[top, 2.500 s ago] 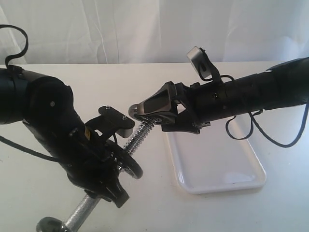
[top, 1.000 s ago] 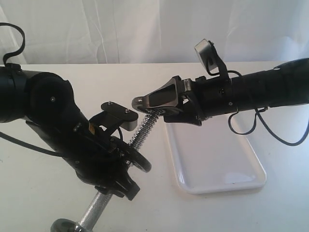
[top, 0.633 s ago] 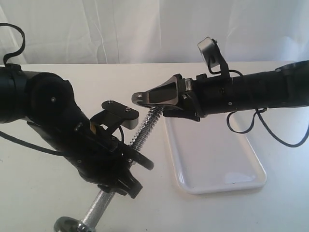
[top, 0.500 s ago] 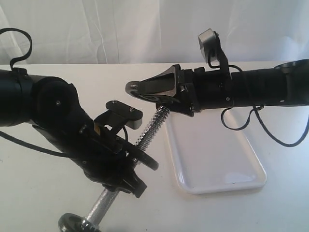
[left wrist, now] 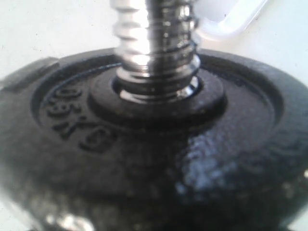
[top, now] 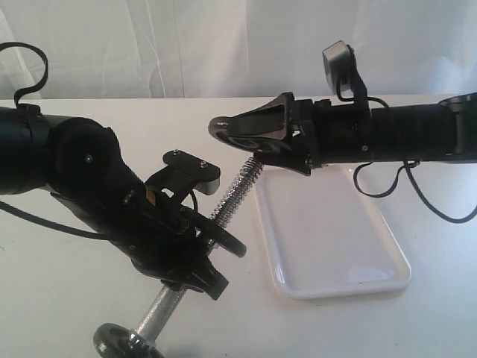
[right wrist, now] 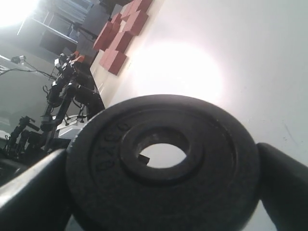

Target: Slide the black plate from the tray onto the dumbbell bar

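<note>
Exterior view, nearest first: the bar (top: 235, 195) starts close to the camera with an end disc (top: 112, 337) low over the table (top: 52, 298) and climbs along a line from 7 o'clock to 1 o'clock, its knurled middle giving way to coarse thread toward the far tip. The left gripper (top: 195, 262) reaches in from 9 o'clock and is clamped around the bar's middle, holding it tilted, just behind a second disc (left wrist: 144, 144) that already sits on the thread; the left wrist view shows that disc snug around the rod. Just past the tip, at about 12 o'clock from it, hangs the plate (right wrist: 163, 159), pinched by its rim between the two fingers (right wrist: 284, 178) of the right gripper (top: 246, 133), whose arm stretches in almost level from 3 o'clock. Through the plate's hole the right wrist view shows mostly bright background, so the tip is not yet inside it. The plate lies nearly flat while the bar leans, so I judge the hole must be tipped to face 7 o'clock and centred on the tip before it can slide down. Farther right, at 4 o'clock from the plate, the tray (top: 387, 280) lies on the table.
</note>
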Controlling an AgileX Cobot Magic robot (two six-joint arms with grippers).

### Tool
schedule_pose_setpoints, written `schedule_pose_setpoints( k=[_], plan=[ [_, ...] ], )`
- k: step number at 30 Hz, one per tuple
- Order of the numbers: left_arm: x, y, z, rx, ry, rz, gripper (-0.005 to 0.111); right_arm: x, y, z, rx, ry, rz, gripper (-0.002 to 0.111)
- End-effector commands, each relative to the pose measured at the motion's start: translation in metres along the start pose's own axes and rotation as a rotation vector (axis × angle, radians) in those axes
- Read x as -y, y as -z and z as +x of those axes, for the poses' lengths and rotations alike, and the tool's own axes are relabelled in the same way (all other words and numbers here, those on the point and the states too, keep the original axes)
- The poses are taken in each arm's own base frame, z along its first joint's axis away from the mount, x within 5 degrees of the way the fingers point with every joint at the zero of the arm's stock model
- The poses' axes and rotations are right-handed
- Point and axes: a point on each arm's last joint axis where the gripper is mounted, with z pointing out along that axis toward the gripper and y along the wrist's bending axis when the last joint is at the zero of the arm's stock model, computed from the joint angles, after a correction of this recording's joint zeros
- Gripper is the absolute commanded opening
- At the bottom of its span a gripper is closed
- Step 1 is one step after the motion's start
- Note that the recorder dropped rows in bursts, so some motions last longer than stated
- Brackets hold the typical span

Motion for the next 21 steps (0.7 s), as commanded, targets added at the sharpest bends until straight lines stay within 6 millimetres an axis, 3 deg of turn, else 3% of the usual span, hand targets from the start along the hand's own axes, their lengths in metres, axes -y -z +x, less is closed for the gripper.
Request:
schedule_pose_setpoints(
  k=[1, 21],
  plan=[
    [0.006, 0.020, -0.016, 0.143, 0.027, 0.021, 0.000, -0.006, 0.014, -0.011, 0.078, -0.014, -0.050, 0.000],
    [0.002, 0.022, -0.016, 0.146, 0.059, 0.011, 0.000, 0.007, 0.014, 0.010, 0.059, -0.166, 0.022, 0.000]
  ],
)
